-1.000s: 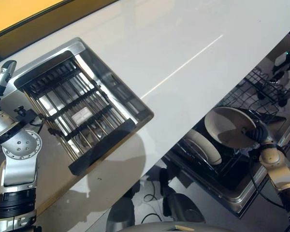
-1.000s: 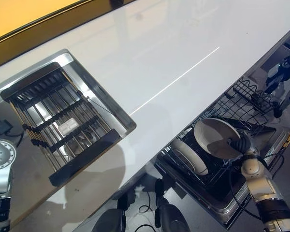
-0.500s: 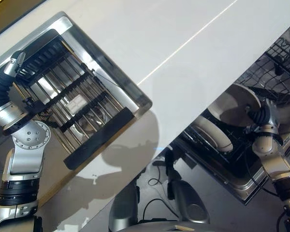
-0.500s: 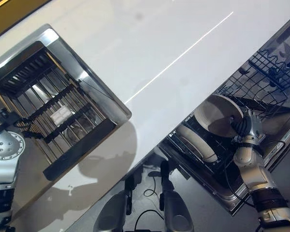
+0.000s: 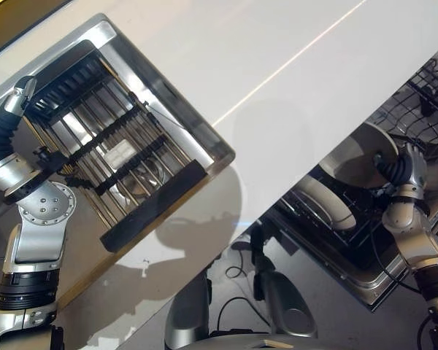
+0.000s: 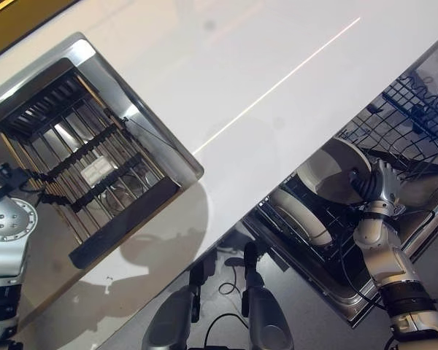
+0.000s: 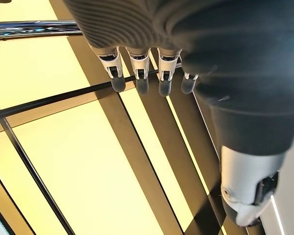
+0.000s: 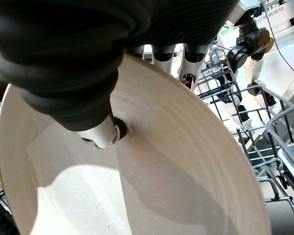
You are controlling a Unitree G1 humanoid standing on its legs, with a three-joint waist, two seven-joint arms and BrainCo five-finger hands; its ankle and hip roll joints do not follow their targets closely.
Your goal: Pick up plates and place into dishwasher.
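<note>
Right hand pinching plate above dishwasher rack; early release risks knocking racked plate beside. Left hand fingers relaxed.

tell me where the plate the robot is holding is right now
The held plate is pinched in the right robot hand at the right of the eye views, over the dishwasher rack, just above another plate already racked.

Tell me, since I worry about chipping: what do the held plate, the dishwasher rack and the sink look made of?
The plate in the right hand looks like matte beige ceramic or stoneware, though melamine can't be excluded. The dishwasher rack appears dark coated wire. The sink looks like brushed stainless steel, with bright reflective rims.
</note>
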